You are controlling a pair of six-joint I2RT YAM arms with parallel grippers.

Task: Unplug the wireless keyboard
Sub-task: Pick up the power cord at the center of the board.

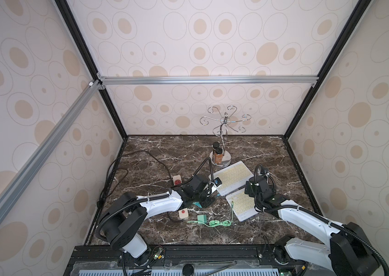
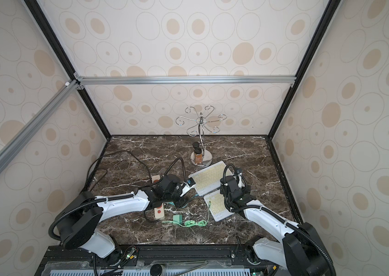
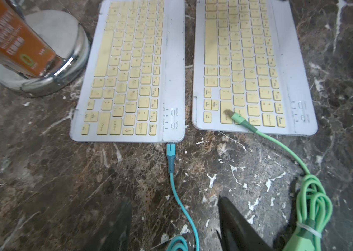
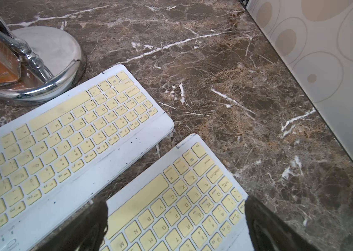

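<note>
Left wrist view, centre-left: the cabled keyboard (image 3: 127,71) reads "Connect" and "OFF/ON" along its lower right edge, and "Delete" on the corner key. Right wrist view, bottom centre: the lower keyboard (image 4: 171,206) shows "Caps Lock" and "Fn". The orange bottle label (image 3: 12,41) is illegible.

My left arm (image 1: 162,203) and right arm (image 1: 308,215) wear glossy white shells dotted with small dark screws, joined by chunky black joint housings (image 1: 126,222). A ribbed black conduit (image 1: 160,196) runs along each, cinched by white zip ties (image 1: 147,198). At the lower edge of each wrist view, my fingers (image 3: 236,226) are matte black and tapered.
</note>
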